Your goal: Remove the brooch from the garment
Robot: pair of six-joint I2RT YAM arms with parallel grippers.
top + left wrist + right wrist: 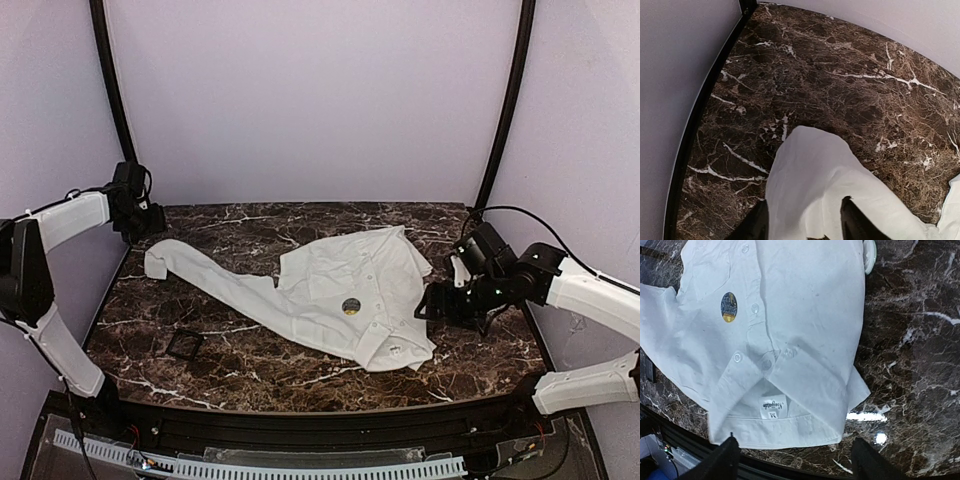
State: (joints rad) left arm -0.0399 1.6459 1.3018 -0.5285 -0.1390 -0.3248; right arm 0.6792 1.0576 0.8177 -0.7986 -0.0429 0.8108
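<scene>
Entry: white shirt (340, 290), laid flat on the marble table (250, 230), collar toward the near right, one sleeve trailing to the far left.

Brooch (351, 307): small round pin on the shirt front, beside the button line, mid-table.

Left gripper (805, 210): jaws parted, gripping nothing; hangs over the sleeve end, far left.

Right gripper (795, 440): jaws wide, empty; sits just right of the shirt by the collar.

Small black square tray (184, 345): near left, apart from the shirt.

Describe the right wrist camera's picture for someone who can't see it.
A white button-up shirt lies spread on a dark marble table, a small round brooch pinned beside its button row. The right gripper shows its black fingers at the bottom edge, wide apart, holding nothing.
</scene>
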